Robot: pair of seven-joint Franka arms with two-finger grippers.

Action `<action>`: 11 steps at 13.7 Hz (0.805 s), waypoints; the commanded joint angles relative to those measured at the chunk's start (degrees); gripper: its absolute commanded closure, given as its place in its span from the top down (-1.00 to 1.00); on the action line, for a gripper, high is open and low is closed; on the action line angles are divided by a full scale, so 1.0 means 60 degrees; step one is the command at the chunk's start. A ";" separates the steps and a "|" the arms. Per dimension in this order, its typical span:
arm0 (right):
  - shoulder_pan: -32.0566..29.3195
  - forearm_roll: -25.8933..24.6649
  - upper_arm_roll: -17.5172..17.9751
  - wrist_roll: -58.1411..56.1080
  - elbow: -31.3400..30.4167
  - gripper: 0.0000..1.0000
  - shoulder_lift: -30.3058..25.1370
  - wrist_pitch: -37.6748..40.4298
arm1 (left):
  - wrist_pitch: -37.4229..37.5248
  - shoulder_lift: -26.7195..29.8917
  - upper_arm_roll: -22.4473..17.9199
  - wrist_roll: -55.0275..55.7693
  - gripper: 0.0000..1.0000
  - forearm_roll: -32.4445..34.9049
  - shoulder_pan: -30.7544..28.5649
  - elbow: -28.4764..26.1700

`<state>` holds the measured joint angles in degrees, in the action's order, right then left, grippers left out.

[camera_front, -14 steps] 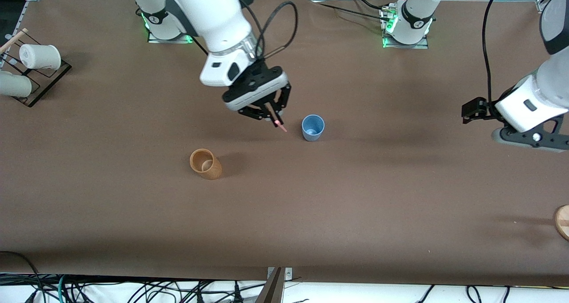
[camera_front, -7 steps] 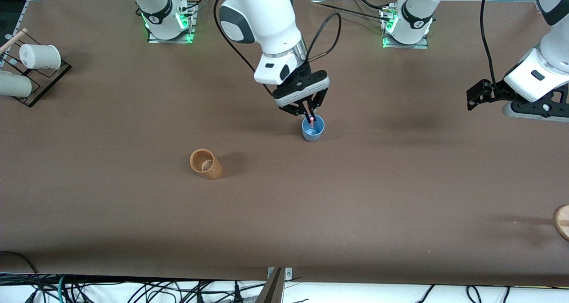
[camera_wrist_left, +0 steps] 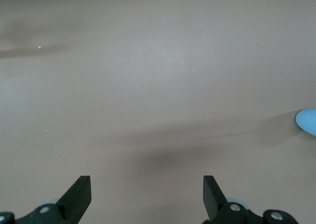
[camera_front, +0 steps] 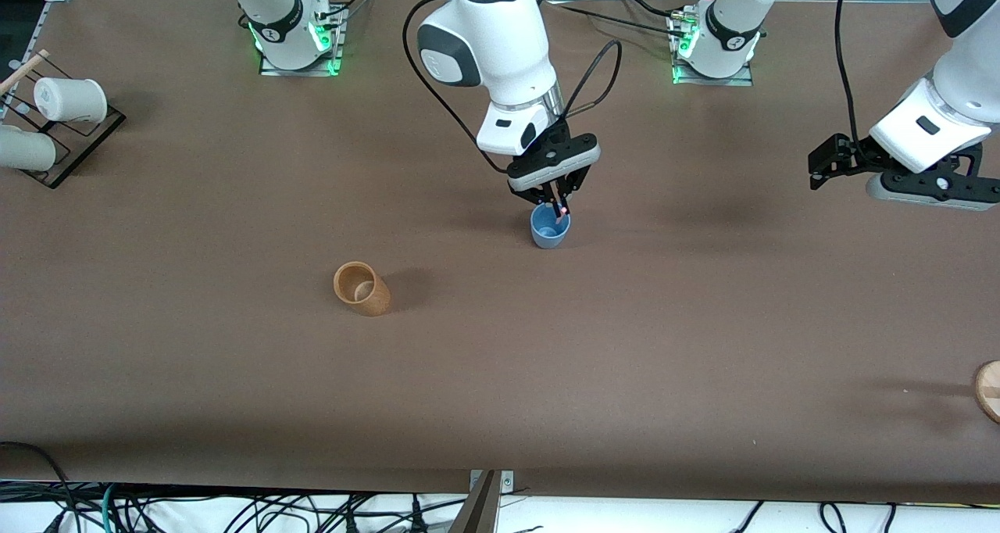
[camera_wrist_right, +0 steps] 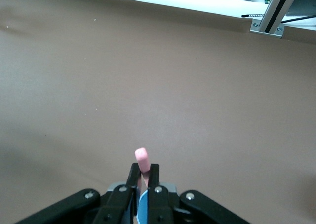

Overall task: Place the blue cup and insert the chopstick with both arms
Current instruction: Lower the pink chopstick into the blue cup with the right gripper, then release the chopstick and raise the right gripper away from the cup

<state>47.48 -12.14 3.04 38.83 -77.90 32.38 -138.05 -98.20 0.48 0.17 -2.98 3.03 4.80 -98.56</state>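
The blue cup stands upright on the brown table near its middle. My right gripper is right over the cup's rim, shut on the pink chopstick, whose tip points down at the cup's mouth. In the right wrist view the chopstick sticks out between the closed fingers, with a sliver of the blue cup below them. My left gripper is open and empty, up over the left arm's end of the table. In the left wrist view its fingers stand wide apart, and an edge of the blue cup shows.
A tan-brown cup stands nearer the front camera, toward the right arm's end. A rack with white cups and a long wooden stick sits at the right arm's end. A wooden disc lies at the left arm's end.
My right gripper has carried the chopstick from beside the blue cup to over its rim. My left gripper has shifted slightly.
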 commanded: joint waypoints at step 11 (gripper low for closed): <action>0.0071 -0.0145 -0.0052 0.0266 -0.0435 1.00 -0.0298 0.0346 | 0.0166 0.0052 0.0191 -0.0133 1.00 -0.0241 -0.0023 0.0064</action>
<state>47.82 -12.38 2.96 39.09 -80.76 32.45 -137.69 -98.11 0.38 0.51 -2.98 3.02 4.85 -98.57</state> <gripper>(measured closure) 0.458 0.000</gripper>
